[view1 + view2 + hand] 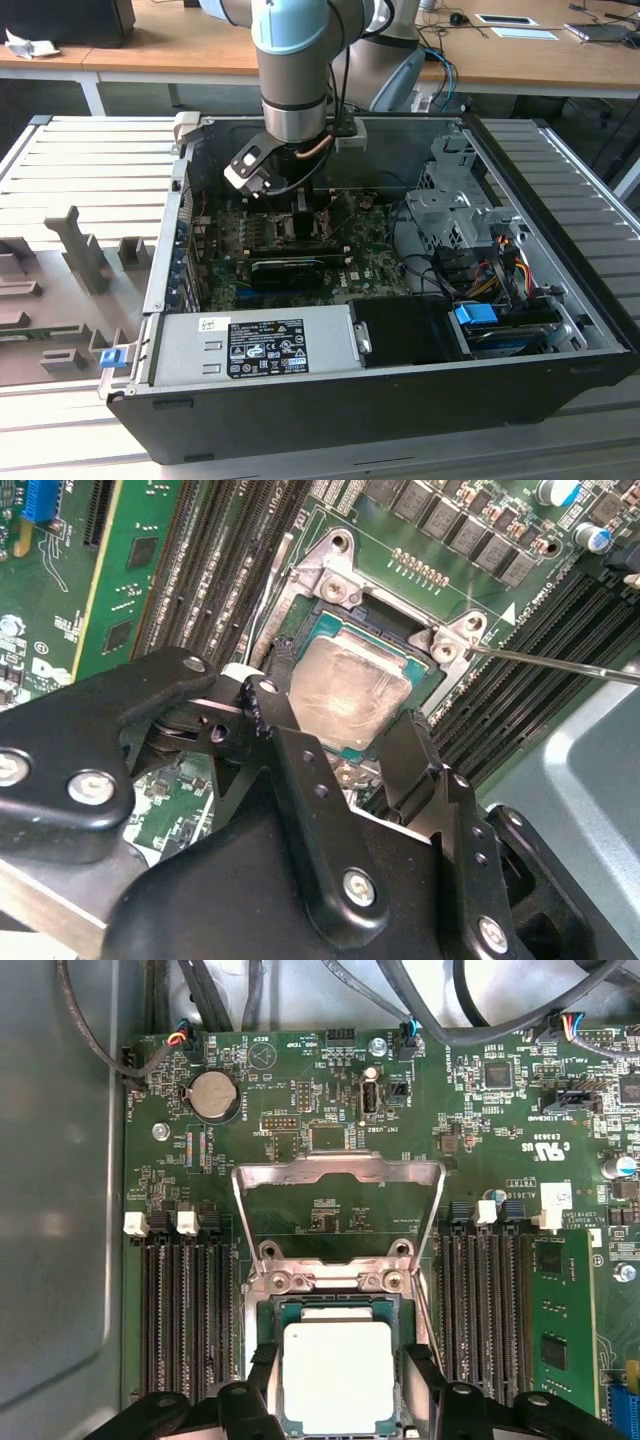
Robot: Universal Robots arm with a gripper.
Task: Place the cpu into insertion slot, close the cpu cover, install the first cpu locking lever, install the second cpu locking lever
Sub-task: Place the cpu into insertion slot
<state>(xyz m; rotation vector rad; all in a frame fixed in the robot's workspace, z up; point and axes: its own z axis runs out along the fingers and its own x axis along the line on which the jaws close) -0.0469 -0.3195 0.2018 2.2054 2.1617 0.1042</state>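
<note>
An open black computer case [330, 420] lies on a grey ribbed metal table [80, 160]. Grey plastic fixtures [75, 250] stand on that table toward the exterior view's left. Behind it are long wooden tables [160, 55] carrying cables and papers. A pale blue and grey robot arm [290, 60] reaches straight down into the case, over the green motherboard [330, 1110].

The small flat square cpu [335, 1375], pale silver metal on top, lies level inside the insertion slot [330, 1278], a square dark socket with a metal rim. The slot sits between banks of long black memory slots [185, 1310]. The black end effector [340, 715] straddles the cpu, close against two opposite sides of it. It does not grip the chip but only stands open around it. The cpu cover [340, 1167], a thin metal frame plate with a large square window, is swung open off the slot on its hinge. A thin wire locking lever [560, 665] slants away from one corner of the socket.
</note>
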